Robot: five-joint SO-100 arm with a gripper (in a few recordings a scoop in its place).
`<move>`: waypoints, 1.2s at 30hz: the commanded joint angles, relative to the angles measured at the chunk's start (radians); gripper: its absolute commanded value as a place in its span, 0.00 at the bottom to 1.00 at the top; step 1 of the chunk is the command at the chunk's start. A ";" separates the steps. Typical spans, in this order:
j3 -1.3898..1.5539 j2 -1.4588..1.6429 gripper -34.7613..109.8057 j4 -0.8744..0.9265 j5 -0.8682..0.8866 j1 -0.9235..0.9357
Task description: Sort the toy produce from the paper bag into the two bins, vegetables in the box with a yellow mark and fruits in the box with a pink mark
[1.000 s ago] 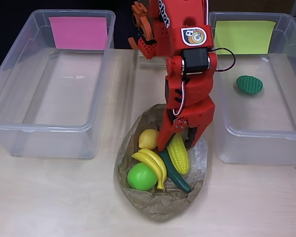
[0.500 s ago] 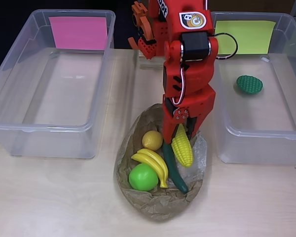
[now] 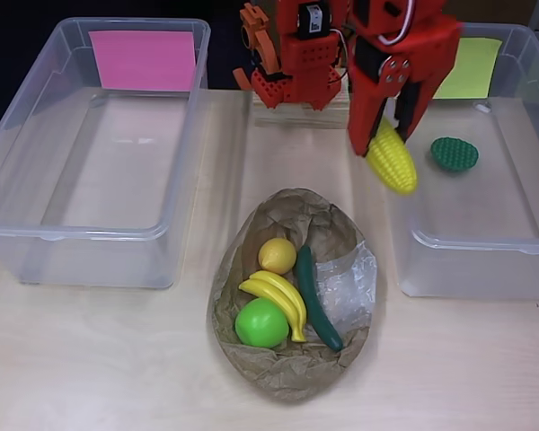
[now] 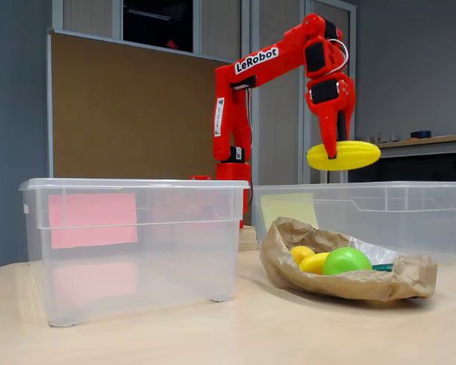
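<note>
Corn (image 3: 392,159) now lifted out of the paper bag (image 3: 292,364), carried toward one o'clock, over the yellow-marked bin's (image 3: 472,239) near-left rim, gripper (image 3: 388,136) clamped on the bumpy yellow cob, hanging roughly level

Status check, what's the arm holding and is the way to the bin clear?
Gripper shut on corn, held high above yellow-marked bin's near-left rim. Green item already inside. Nothing in the way that I can see.

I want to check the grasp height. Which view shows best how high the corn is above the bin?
The fixed view: the corn hangs clear above the bin rim. The overhead view shows the corn without height.
</note>
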 commanded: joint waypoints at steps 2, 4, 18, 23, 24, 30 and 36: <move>0.071 0.124 0.33 0.041 0.307 -0.218; 0.147 0.175 0.33 0.009 0.471 -0.322; 0.730 0.311 0.34 -0.457 1.319 -0.937; 0.920 0.377 0.37 -0.541 1.319 -0.974; 0.962 0.399 0.37 -0.554 1.319 -0.976; 1.097 0.466 0.41 -0.644 1.282 -0.957; 1.101 0.434 0.45 -0.709 1.279 -0.956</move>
